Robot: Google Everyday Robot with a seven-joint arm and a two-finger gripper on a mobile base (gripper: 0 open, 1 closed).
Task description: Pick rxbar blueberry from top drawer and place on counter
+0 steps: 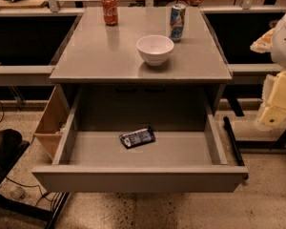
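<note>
The rxbar blueberry (pixel 137 137) is a dark glossy bar with a white label patch. It lies flat on the floor of the top drawer (pixel 181 151), towards the back and a little left of centre. The wide grey drawer is pulled fully out below the counter (pixel 100 51). My gripper (pixel 276 104) hangs at the right edge of the view. It is right of the drawer's right side, well apart from the bar, and holds nothing that I can see.
On the counter stand a white bowl (pixel 155 49) near the front, a red can (pixel 109 10) at the back left and a blue-and-white can (pixel 177 22) at the back right. A tan wooden drawer (pixel 50 123) juts out at the left. Cables lie on the floor at lower left.
</note>
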